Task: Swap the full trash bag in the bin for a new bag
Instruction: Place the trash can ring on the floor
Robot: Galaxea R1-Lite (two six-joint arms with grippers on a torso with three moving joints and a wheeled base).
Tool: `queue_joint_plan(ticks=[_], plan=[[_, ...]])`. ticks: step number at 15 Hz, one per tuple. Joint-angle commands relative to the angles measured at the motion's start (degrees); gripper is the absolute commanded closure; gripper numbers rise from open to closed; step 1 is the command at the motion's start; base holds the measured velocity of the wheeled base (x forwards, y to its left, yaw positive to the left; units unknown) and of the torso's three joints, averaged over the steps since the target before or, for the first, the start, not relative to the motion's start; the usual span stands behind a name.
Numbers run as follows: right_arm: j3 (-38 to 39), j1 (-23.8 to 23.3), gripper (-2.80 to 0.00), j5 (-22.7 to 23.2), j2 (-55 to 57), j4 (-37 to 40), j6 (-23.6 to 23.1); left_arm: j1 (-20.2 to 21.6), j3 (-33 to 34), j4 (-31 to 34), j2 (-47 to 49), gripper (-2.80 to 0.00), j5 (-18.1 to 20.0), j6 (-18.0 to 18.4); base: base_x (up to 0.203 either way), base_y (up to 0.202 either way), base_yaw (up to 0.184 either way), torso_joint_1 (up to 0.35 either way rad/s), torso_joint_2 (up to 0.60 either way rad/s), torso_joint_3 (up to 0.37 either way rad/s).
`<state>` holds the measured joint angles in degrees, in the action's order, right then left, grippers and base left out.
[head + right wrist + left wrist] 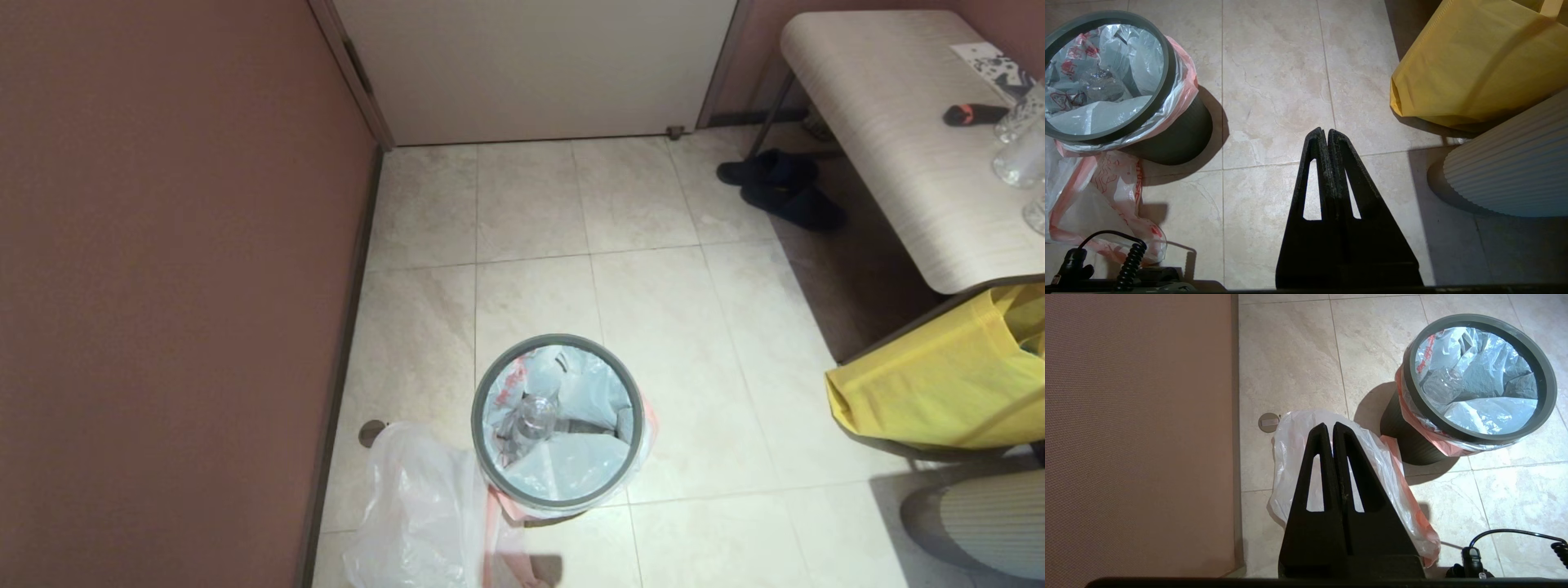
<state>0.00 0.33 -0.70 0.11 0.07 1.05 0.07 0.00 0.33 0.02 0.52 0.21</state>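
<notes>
The bin stands on the floor tiles, black with a grey hoop on top. A full bag lines it, lumpy, with a clear bottle inside and its pink-red edge folded over the outside. The new bag lies limp on the floor just left of the bin. My left gripper hangs shut above the new bag, holding nothing. My right gripper is shut over bare tiles, to the right of the bin. Neither gripper shows in the head view.
A brown wall runs along the left, close to the new bag. A yellow bag and a ribbed white object sit at the right. A table and dark slippers are at the back right, with a door behind.
</notes>
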Motion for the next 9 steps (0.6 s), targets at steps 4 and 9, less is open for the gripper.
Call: queue_joint_plan(ticks=[4,9], plan=[[0.0,0.02,0.0,0.0,0.07,-0.07,0.01,0.01,0.0,0.02,-0.02,0.0,0.0,-0.03,0.0,0.0,0.0,0.0,0.0,0.0],[0.0,0.02,0.0,-0.01,0.05,0.01,-0.28,0.01,0.0,0.02,-0.02,0.0,0.0,-0.03,0.0,0.0,0.0,0.0,0.0,0.0]])
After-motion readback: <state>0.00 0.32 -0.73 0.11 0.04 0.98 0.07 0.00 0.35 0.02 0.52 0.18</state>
